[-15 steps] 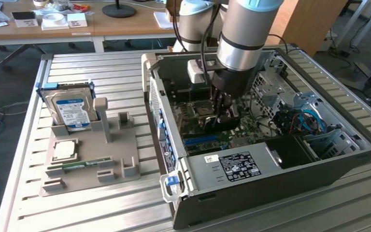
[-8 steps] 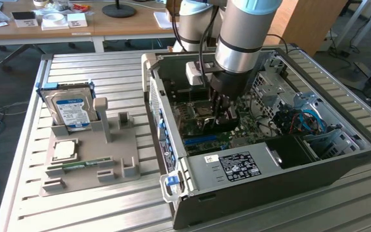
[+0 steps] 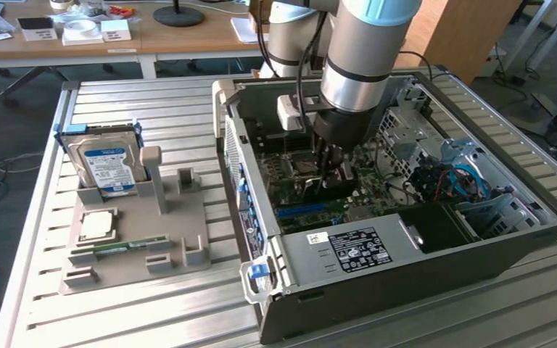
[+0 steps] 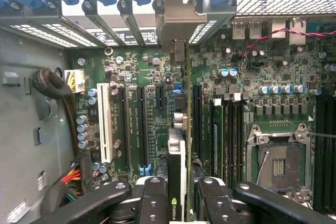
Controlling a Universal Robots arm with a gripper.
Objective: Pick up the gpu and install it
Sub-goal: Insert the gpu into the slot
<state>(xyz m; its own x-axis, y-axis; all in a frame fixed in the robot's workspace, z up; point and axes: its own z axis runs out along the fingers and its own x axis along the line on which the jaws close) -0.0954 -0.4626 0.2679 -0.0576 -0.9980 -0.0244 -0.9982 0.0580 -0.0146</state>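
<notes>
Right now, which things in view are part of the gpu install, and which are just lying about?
In the job:
- gpu, held edge-on in the hand, low over the motherboard
- open computer case

Lying about:
- hard drive, upright in the parts holder
- processor chip
- memory stick

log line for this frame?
gripper: shut on gpu | gpu: edge-on, inside pc case, over motherboard slots | seated: cannot tell
</notes>
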